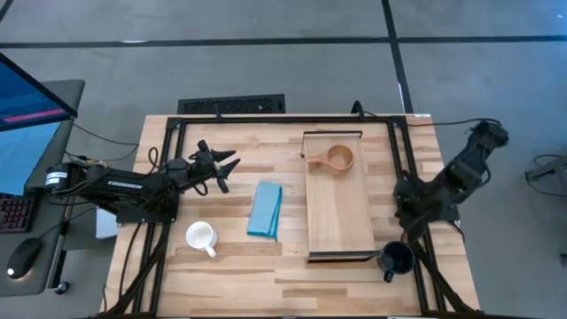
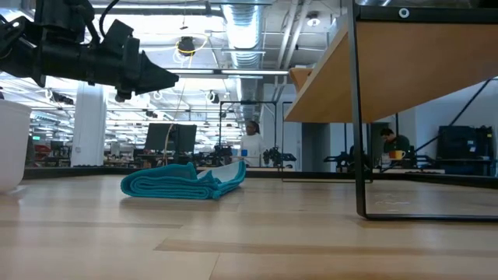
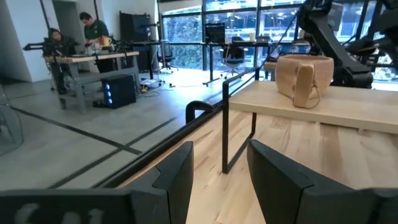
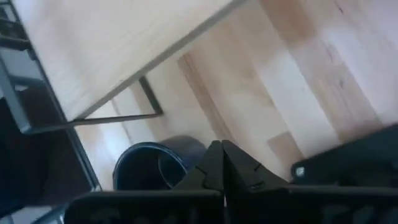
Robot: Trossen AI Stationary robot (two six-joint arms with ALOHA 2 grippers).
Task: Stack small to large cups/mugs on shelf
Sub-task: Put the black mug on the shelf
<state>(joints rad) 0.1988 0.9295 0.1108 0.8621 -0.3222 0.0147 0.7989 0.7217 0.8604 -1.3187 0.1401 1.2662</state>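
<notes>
An open workshop with a grey floor, ceiling pipes and people seated at far desks lies beyond the slatted wooden bench, on which the shelf — a long light-wood board with dark brackets at its short ends — stands well raised, toward the right side. The small wooden cup sits on the shelf near its far end, handle pointing left; in the left wrist view it shows upright on the board. A white mug stands on the bench near the front left, well apart from the shelf, and a folded blue cloth lies between it and the shelf. The dark navy mug stands on the bench just off the shelf's front right corner. The left end effector hovers over the bench left of the cloth, its fingers spread apart and holding nothing. The right end effector is above the navy mug — its fingers pressed together and empty, with the mug's rim just beside the tips.
</notes>
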